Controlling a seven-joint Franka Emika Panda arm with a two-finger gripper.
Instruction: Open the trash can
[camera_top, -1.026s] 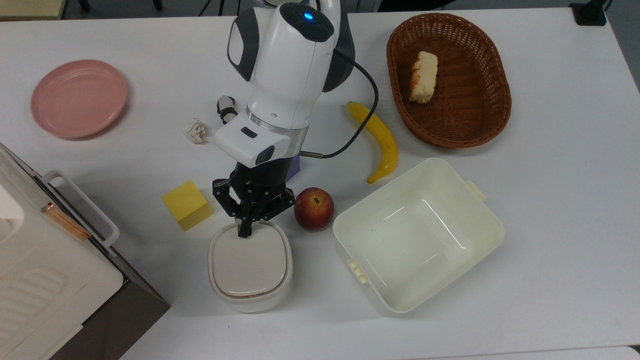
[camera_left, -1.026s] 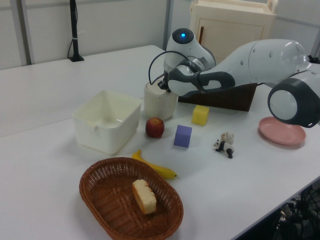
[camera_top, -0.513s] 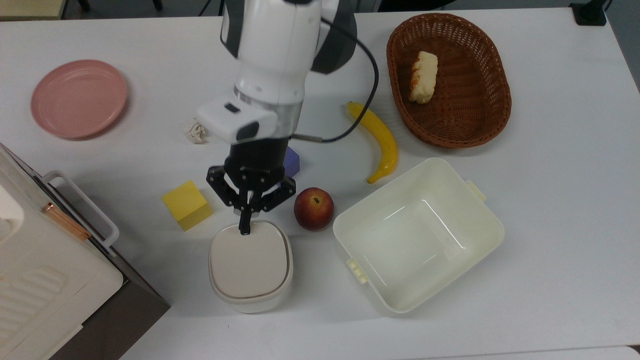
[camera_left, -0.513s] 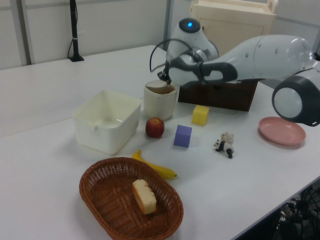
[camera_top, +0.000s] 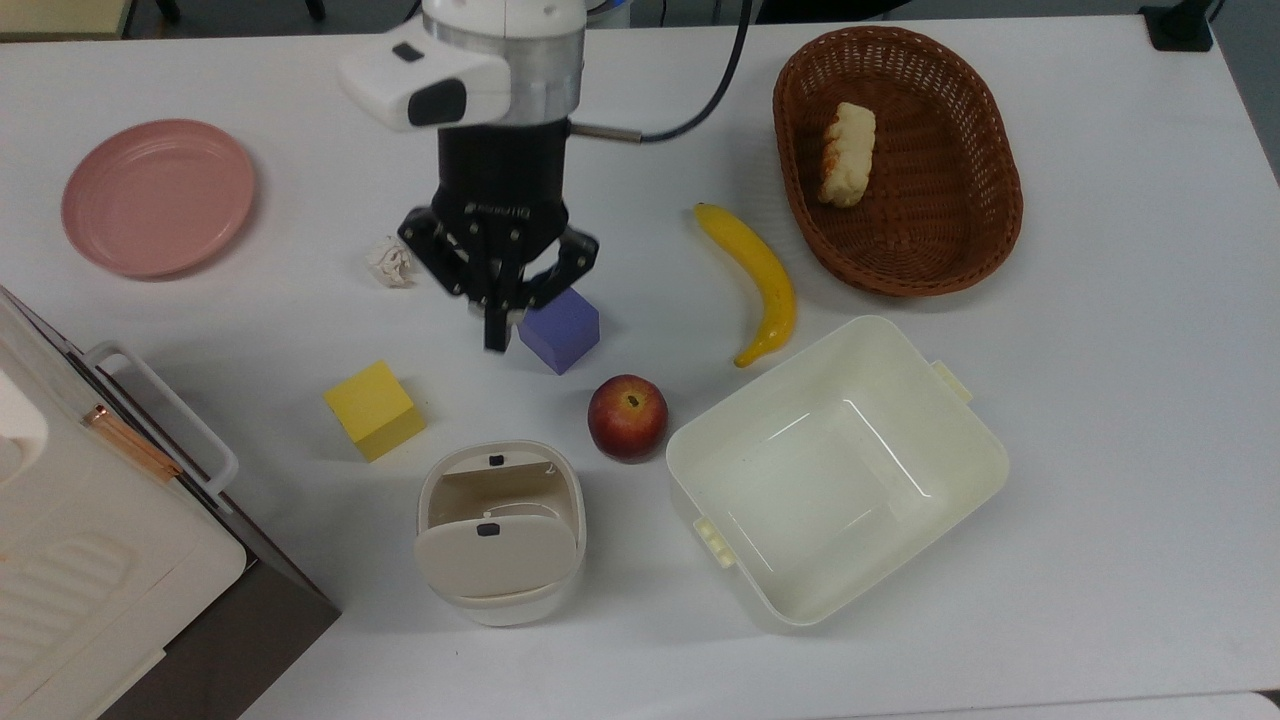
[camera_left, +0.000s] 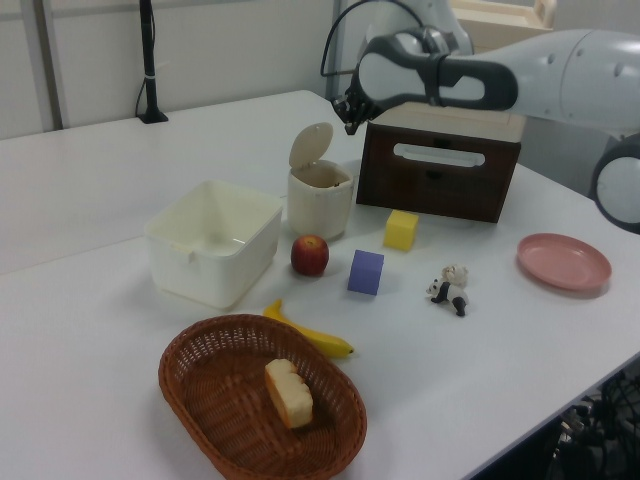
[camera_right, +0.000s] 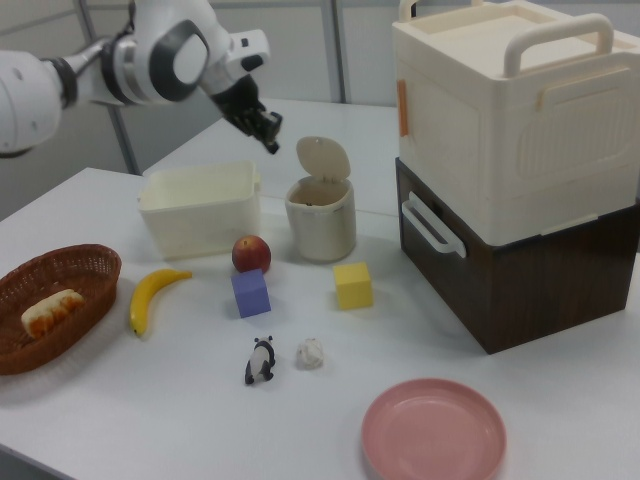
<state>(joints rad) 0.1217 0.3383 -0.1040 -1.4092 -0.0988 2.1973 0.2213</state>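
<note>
The trash can (camera_top: 500, 585) is a small off-white bin near the table's front, between a yellow cube and an apple. Its beige-grey lid (camera_top: 495, 555) stands raised on its hinge, and the inside shows, with the dark push button (camera_top: 495, 460) on the rim. In the left view the trash can (camera_left: 320, 205) has its lid (camera_left: 310, 145) tipped upright, as does the trash can (camera_right: 320, 225) in the right view. My gripper (camera_top: 495, 335) hangs high above the table, over the purple cube's edge, shut and holding nothing. It is well clear of the bin: gripper (camera_left: 350, 113), gripper (camera_right: 270, 140).
A purple cube (camera_top: 560, 330), an apple (camera_top: 627, 417) and a yellow cube (camera_top: 375, 410) lie around the bin. The cream tub (camera_top: 985, 440) sits at the top view's right, with a banana (camera_top: 760, 280) and a basket (camera_top: 1000, 150) beyond. The big white box (camera_top: 80, 540) stands at the top view's left.
The gripper pressed the rim button, then rose and drew back from the bin toward the purple cube. The lid has sprung up from shut to open.
</note>
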